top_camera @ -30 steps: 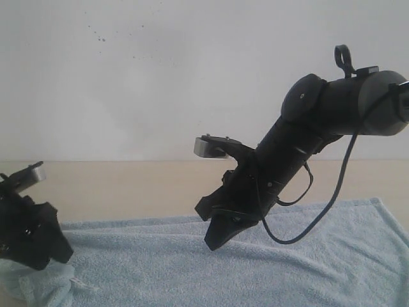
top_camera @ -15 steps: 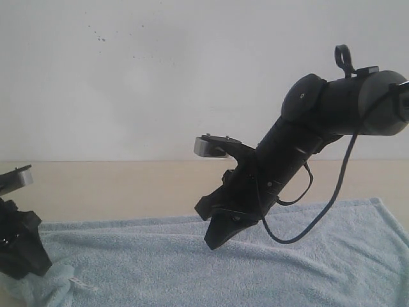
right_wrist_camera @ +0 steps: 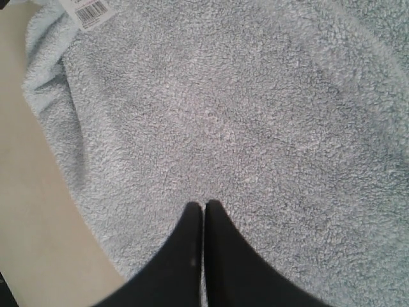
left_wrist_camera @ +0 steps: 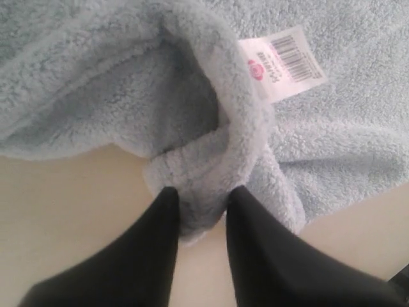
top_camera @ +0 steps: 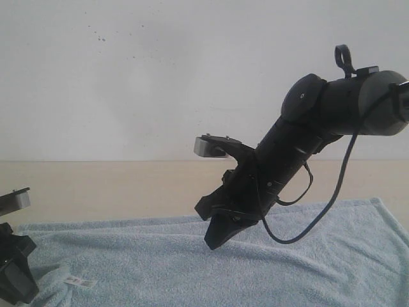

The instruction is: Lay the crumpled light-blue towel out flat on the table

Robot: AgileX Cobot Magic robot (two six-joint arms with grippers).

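While one corner of the towel is bunched up at the near left, the rest of it lies wide and mostly flat on the table, so the job looks nearly done. Low down at the far left, the left gripper has its two black fingers almost together. A thick fold of that corner is squeezed between them. The fold touches both fingers, so it looks held. Just to the right of it, a small white tag with black stripes lies face up on the cloth. Further right, near the middle, the right gripper hangs over the flat part of the towel. It does not touch the cloth. Its jaws are shut tight and hold nothing. I think the step now is grabbing the curled corner. Next, the left gripper likely needs to pull that corner out to the left so the fold opens up, and then let go. The pull should be soft, or the flat part may slide and wrinkle.
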